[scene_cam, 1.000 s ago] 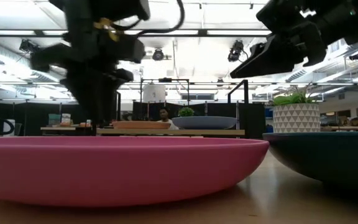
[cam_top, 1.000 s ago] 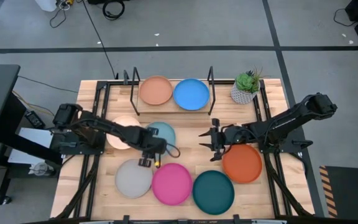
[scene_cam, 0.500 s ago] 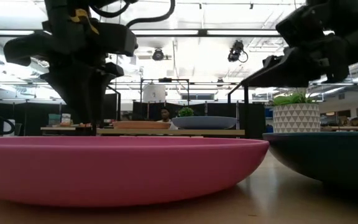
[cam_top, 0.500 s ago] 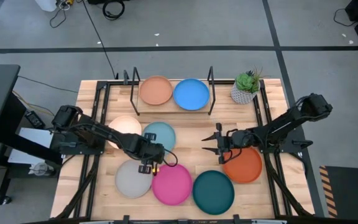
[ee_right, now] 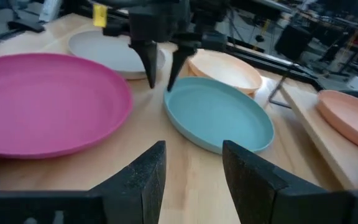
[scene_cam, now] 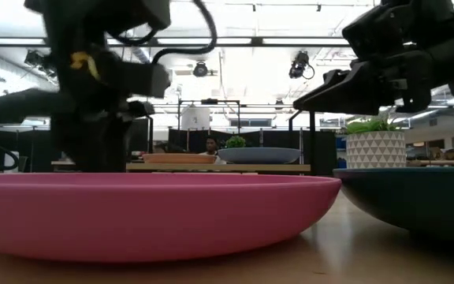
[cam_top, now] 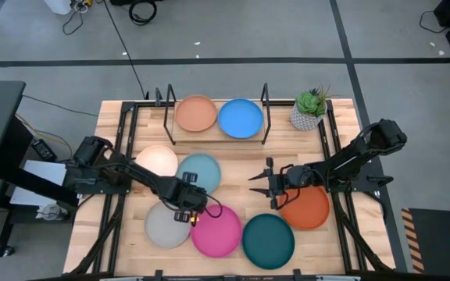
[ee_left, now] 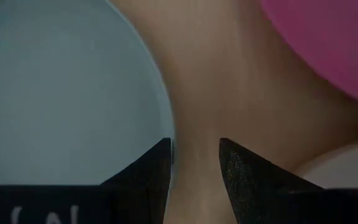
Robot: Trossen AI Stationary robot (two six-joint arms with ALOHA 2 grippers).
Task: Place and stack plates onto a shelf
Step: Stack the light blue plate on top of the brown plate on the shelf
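The left gripper (cam_top: 187,204) hangs low with its fingers parted, one on each side of the near rim of the light blue plate (cam_top: 200,172), grasping nothing yet. The grey plate (cam_top: 167,225) and pink plate (cam_top: 216,230) crowd in just beside it, so a slightly off closing could catch or push a neighbour, or pinch too little rim and let the plate slip. The right gripper (cam_top: 261,183) waits, open and empty, beside the orange plate (cam_top: 306,206). The shelf (cam_top: 216,137) at the far side holds two plates.
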